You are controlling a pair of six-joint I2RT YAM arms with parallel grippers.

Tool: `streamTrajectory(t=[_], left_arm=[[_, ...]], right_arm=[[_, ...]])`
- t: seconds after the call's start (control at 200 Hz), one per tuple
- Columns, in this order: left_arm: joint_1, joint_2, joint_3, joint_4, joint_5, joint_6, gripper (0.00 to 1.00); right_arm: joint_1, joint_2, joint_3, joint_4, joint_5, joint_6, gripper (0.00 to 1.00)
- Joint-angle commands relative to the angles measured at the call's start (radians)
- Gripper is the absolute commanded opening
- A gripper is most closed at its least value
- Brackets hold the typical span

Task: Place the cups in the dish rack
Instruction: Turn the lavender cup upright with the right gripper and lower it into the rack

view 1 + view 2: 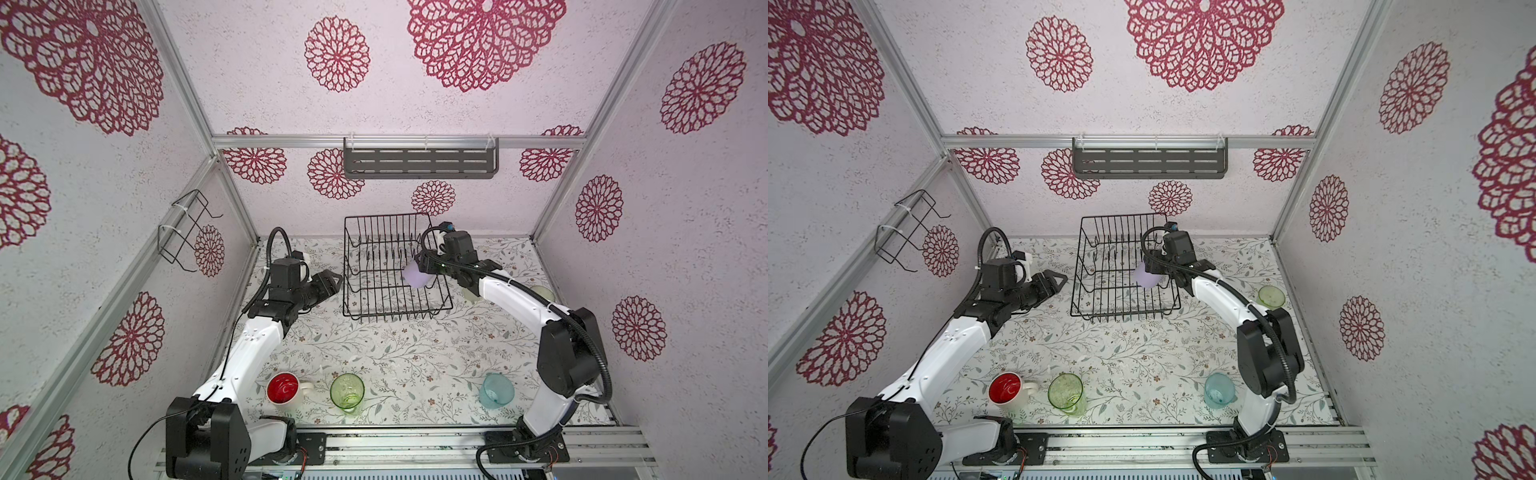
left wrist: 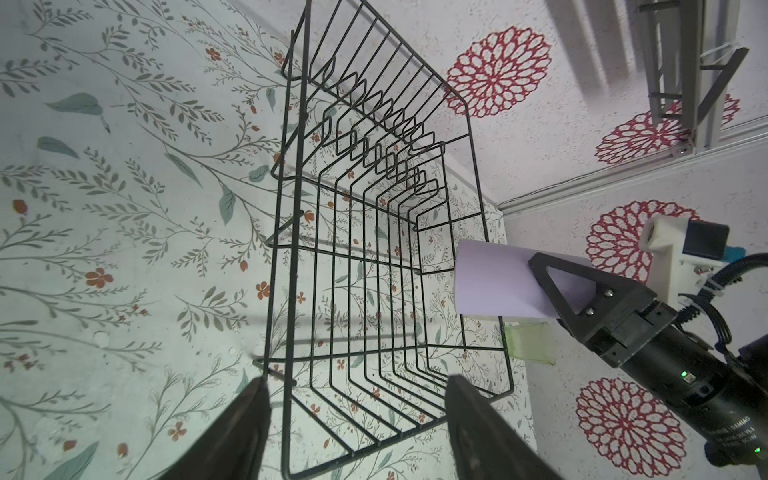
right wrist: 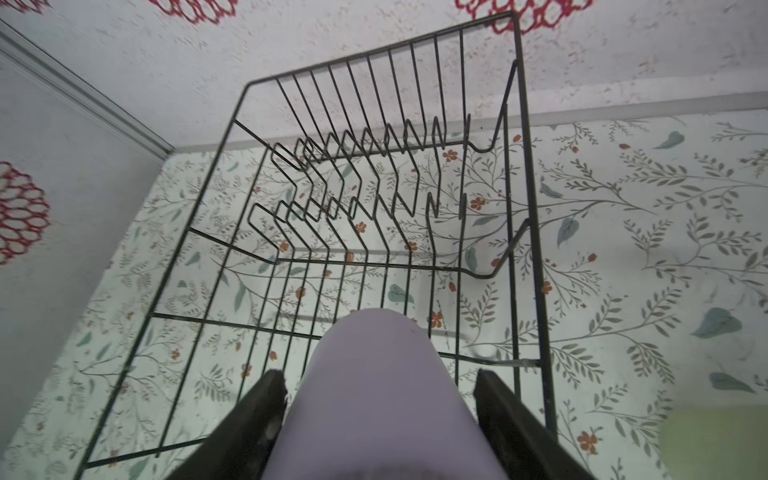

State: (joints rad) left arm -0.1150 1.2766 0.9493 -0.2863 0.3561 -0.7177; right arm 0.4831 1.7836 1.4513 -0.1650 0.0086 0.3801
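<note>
1. Right wrist view: nearest the lens, the lilac cup (image 3: 374, 395) lies on its side in the right claw (image 3: 380, 374). A finger sits against each flank, so the cup is held. It hangs over the dish rack (image 3: 531, 208), at the rim on the right arm's side. No cup sits in the rack yet. Which end is the cup's mouth is hard to tell.
2. Left wrist view: the left claw (image 2: 357, 381) stands wide and empty, just beside the rack's opposite side. Whether it touches the wire I cannot tell. Beyond the rack stands a pale green cup (image 2: 532, 343). A whitish edge (image 2: 478, 318) under the lilac cup is too little to identify.
3. In both top views, the mug (image 1: 284, 387), green glass (image 1: 347, 391) and teal cup (image 1: 496, 390) stand well apart from the rack. The right arm hides most of what sits beside the rack.
4. Risk: let go on its side, the lilac cup could roll. It could also catch the rim and fall outside onto the pale green cup. With nothing holding the rack, a push on the rim could shift it.
</note>
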Motion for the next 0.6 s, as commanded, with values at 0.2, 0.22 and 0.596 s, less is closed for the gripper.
streamTrajectory(t=[0.2,0.22,0.596], left_arm=[[0.006,0.007,0.01,-0.048,0.009,0.019,0.71],[0.007,0.005,0.009,-0.053,0.011,0.019,0.71],[0.009,-0.054,-0.051,0.016,-0.03,-0.006,0.71]], right_arm=[[0.015,0.129,0.16,-0.058,0.133,-0.138,0.53],[0.017,0.139,0.17,-0.06,0.136,-0.141,0.53],[0.05,0.316,0.365,-0.137,0.212,-0.232,0.54]])
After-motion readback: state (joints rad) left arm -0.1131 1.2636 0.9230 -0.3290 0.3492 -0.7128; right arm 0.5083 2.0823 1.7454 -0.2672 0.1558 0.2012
